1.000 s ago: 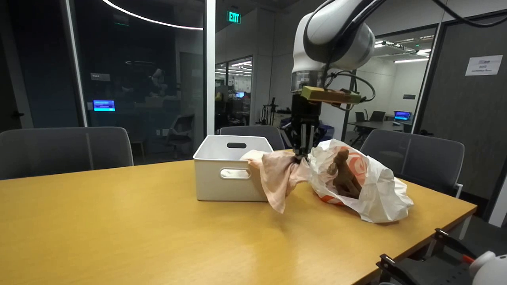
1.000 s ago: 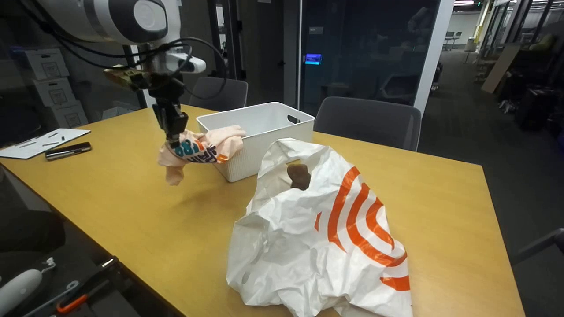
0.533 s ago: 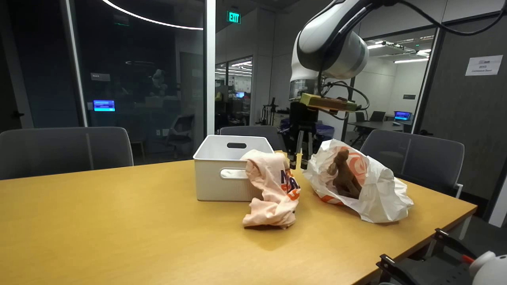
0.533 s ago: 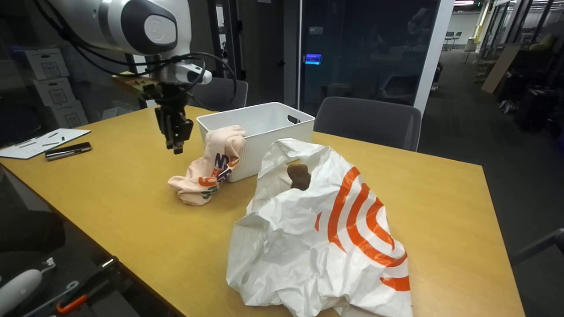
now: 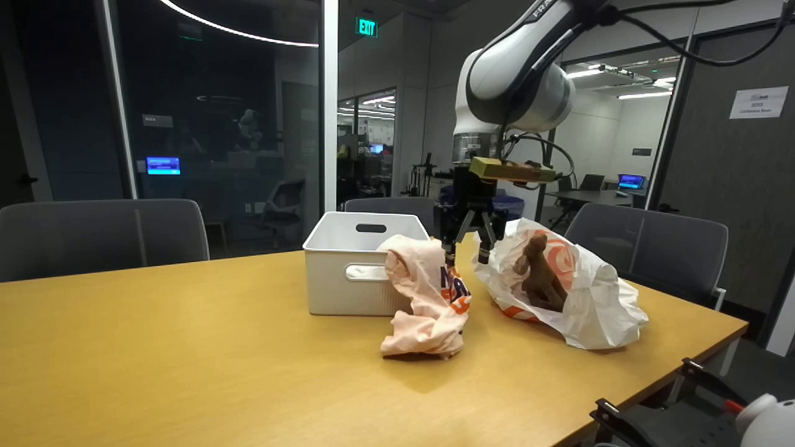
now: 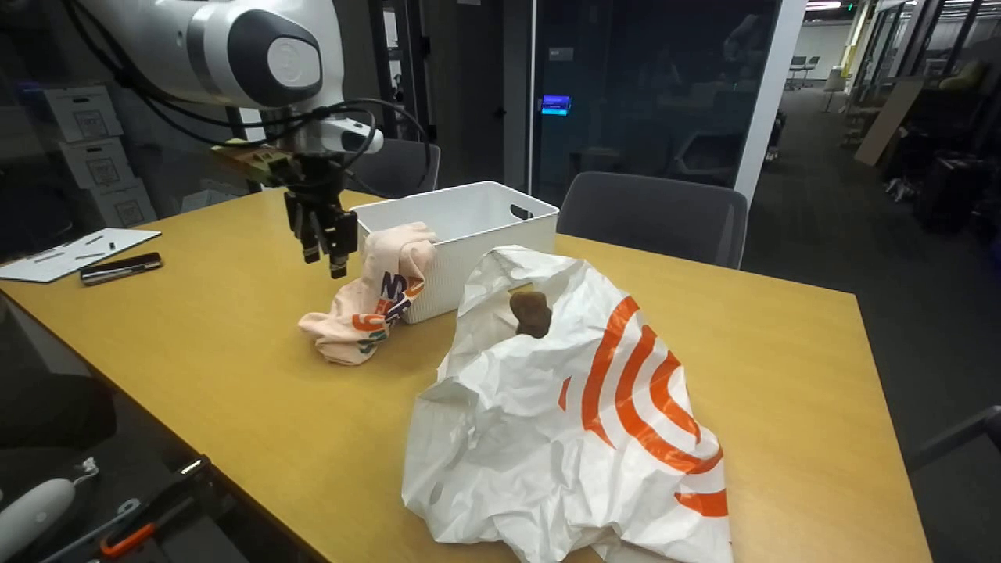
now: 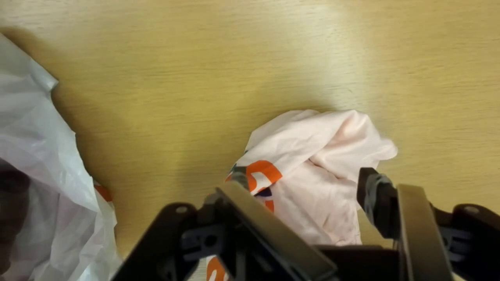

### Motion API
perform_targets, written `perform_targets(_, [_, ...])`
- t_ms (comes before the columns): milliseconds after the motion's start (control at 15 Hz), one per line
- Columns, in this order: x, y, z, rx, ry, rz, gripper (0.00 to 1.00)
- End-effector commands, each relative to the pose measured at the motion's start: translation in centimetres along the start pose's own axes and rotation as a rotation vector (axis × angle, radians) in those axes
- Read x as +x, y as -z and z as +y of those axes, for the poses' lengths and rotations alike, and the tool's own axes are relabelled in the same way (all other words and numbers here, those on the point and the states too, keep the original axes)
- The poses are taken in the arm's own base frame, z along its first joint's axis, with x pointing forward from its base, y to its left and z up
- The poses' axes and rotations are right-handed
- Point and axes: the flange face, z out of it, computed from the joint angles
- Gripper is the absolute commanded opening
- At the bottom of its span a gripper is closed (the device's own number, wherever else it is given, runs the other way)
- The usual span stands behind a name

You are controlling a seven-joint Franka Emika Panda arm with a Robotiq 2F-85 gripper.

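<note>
A pale pink cloth [image 5: 425, 304] with orange and dark lettering hangs over the rim of a white bin [image 5: 348, 295], its lower end bunched on the table. Both exterior views show my gripper [image 5: 467, 254] above the table beside the bin, its fingers spread. Seen from the wrist, the cloth [image 7: 312, 148] lies beneath the gripper [image 7: 304, 182], and nothing is pinched between the fingers. Whether a fingertip brushes the cloth, I cannot tell. Part of the cloth is inside the bin, hidden by its wall.
A crumpled white bag [image 6: 547, 438] with orange stripes stands near the bin, a brown object [image 5: 541, 273] inside it. A white sheet [image 6: 70, 254] and a black item [image 6: 121, 268] lie on the table at the left of the second exterior view. Chairs [image 6: 653, 215] surround the table.
A second ago the gripper was shut on the cloth and held it up. It let go, the cloth dropped onto the table, and the fingers spread wider while the gripper shifted slightly toward the bin.
</note>
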Motion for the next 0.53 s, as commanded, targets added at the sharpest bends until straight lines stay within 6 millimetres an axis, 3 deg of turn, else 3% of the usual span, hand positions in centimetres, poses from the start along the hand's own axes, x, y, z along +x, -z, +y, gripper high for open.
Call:
perform_targets(0, [1.9, -1.6, 0.2, 0.014, 0.017, 0.031, 1.0])
perform_targets(467, [4.9, -7.3, 0.3, 0.045, 0.029, 0.118, 0.99])
